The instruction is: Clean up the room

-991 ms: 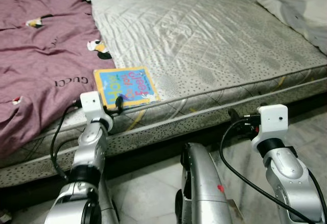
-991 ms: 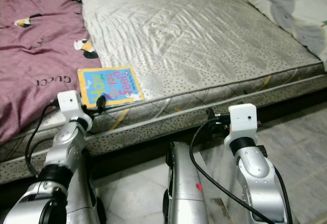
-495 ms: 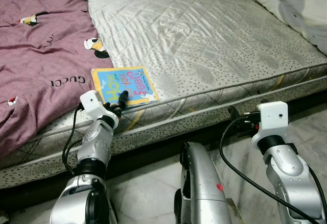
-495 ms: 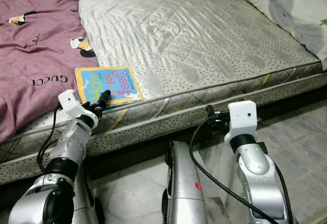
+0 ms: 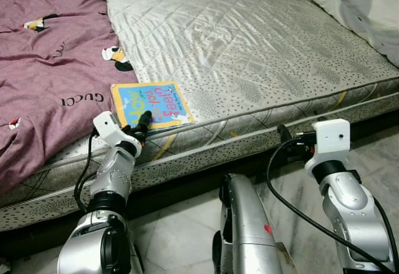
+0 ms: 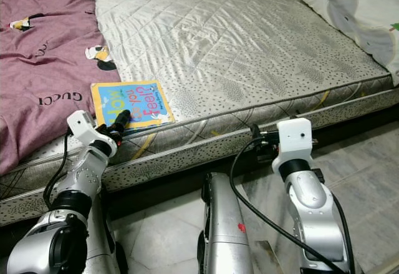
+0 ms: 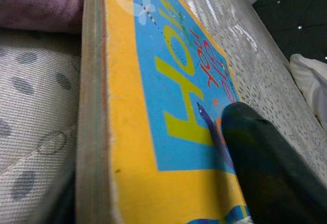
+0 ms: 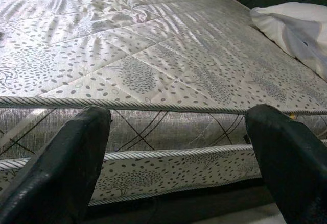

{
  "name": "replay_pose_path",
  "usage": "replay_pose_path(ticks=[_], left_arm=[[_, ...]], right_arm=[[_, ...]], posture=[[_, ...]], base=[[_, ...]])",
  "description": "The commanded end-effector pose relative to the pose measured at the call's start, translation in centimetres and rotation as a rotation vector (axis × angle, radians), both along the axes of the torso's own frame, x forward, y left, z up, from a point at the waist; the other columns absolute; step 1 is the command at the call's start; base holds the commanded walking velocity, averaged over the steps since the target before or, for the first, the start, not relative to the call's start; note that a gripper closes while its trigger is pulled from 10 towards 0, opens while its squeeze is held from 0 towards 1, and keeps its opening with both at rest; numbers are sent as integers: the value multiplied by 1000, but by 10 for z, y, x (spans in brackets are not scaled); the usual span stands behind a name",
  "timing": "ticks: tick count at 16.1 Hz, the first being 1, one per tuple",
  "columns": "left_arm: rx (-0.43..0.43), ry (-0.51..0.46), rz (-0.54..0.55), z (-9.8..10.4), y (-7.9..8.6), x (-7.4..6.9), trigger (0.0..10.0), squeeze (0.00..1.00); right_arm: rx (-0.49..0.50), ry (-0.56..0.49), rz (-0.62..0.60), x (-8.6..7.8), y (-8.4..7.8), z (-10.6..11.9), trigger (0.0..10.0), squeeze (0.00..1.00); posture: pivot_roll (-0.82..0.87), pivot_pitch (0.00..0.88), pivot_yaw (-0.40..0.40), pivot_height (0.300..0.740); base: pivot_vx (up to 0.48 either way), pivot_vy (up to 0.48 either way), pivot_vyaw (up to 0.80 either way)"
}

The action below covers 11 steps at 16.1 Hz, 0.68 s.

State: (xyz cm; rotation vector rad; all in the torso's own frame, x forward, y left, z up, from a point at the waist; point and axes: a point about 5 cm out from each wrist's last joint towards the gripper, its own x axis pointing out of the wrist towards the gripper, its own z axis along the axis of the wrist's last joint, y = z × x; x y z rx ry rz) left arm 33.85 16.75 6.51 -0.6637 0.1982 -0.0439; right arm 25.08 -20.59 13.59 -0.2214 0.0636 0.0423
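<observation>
now left end effector (image 5: pixel 143 123) on book (image 5: pixel 151 103) edge, right end effector (image 8: pixel 173 147) fingers spread

Home bedroom: bare quilted mattress (image 5: pixel 262 49) lying low over tiled floor (image 5: pixel 181 236), purple blanket (image 5: pixel 43 68) covering one side, white pillow (image 5: pixel 361 5) resting at corner.

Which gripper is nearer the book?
Left. The left gripper has a finger lying on the book at its near edge. The right gripper is open, well off to the right, facing the mattress side.
</observation>
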Motion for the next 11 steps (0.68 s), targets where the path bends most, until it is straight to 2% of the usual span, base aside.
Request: replay_pose_path(ticks=[1,3,4,6,7,11], left_arm=[[-7,15,-11,-1,-3,1,0,0],[6,11,-13,0,-2,1,0,0],[13,12,-9,0,-1,1,10000,0],[19,3,0,1,0,2,10000,0],[-5,-13,-1,3,1,3,0,0],[16,-25,-1,7,1,4,0,0]], right_arm=[[-6,-5,2,2,0,1,10000,0],[-7,-8,5,4,1,0,10000,0],[-6,-10,5,5,1,0,10000,0],[-3,-13,4,7,2,0,10000,0],[-1,-15,5,8,4,0,10000,0],[1,-24,0,8,3,0,10000,0]], posture=[[-207,20,-83,453],[-197,14,-85,453],[-194,14,-84,453],[-191,13,-83,453],[-189,14,-79,453],[-200,13,-66,453]], base=[[0,0,0],[0,0,0],[0,0,0],[0,0,0],[0,0,0],[0,0,0]])
